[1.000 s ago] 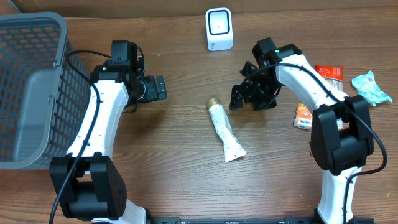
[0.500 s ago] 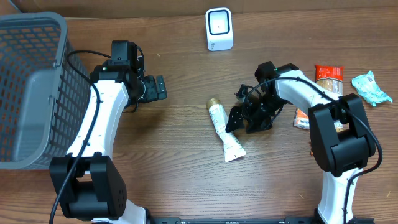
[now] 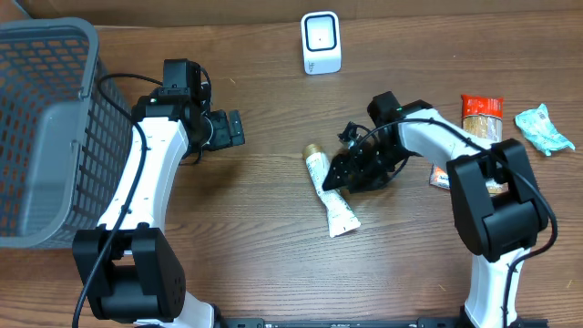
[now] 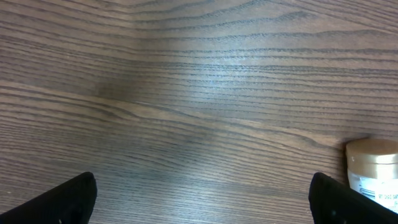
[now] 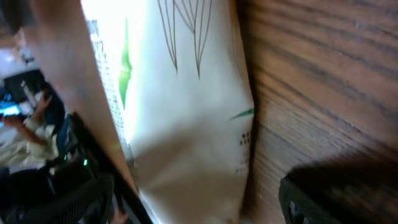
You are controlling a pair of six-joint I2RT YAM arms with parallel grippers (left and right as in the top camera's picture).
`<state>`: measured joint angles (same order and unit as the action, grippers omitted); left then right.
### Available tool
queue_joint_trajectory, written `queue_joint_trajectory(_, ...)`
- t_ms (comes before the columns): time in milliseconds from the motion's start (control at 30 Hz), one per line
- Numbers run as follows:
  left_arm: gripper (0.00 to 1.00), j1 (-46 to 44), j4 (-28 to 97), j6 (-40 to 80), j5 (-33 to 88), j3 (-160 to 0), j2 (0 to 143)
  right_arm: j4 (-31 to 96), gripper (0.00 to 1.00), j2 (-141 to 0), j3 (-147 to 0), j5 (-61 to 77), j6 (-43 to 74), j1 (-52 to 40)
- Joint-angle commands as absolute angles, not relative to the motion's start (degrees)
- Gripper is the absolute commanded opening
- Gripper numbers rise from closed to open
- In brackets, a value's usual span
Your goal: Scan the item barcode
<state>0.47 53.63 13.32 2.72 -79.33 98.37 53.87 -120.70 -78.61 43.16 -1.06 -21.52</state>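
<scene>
The tube (image 3: 335,208) lies flat on the table (image 3: 264,273) on the robot's side of the scanner (image 3: 321,43) and well apart from it, its gold cap (image 3: 312,150) pointing toward the scanner and its flat crimped tail pointing away. The right hand (image 3: 339,175) is down at the tube's upper body, the part nearer the scanner. The right wrist view shows the white skin of the tube (image 5: 180,124) filling the space between the fingers, with bare wood showing beside the dark finger (image 5: 336,193). I judge this hand released, straddling the tube and not clamped on it. The left hand (image 3: 232,129) waits to the robot's left of the scanner, spread wide and holding nothing. The tube looks light, soft-walled and smooth, so a hard squeeze at mid-body would likely dent it, or let it slide or roll out. The thicker stretch just behind the cap should be the firmest place to hold, gripped across the width. The tail is thin and floppy and would let the tube droop. The printed face should stay uncovered, since the barcode must be turned toward the scanner's window; where the barcode sits cannot be made out here.
</scene>
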Motion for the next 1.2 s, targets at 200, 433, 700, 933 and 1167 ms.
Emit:
queue_joint_trajectory(200, 1.00, 0.32, 53.63, 12.25, 2.35, -79.96, 97.86, 52.25, 0.28, -120.88, -76.40, 37.32, 6.20, -22.81)
queue_joint_trajectory(433, 1.00, 0.32, 53.63, 12.25, 2.35, -79.96, 97.86, 52.93, 0.04, -120.62, -77.08, 39.97, 5.80, -22.37)
queue_joint_trajectory(700, 1.00, 0.32, 53.63, 12.25, 2.35, -79.96, 97.86, 59.05, 0.04, -112.20, -83.44, 47.35, -0.89, -20.73)
queue_joint_trajectory(933, 1.00, 0.32, 53.63, 12.25, 2.35, -79.96, 97.86, 59.24, 0.04, -99.50, -90.06, 58.52, -1.39, -18.94)
queue_joint_trajectory(1167, 1.00, 0.32, 53.63, 12.25, 2.35, -79.96, 97.86, 55.68, 0.04, -89.76, -92.01, 60.55, 6.44, -18.24)
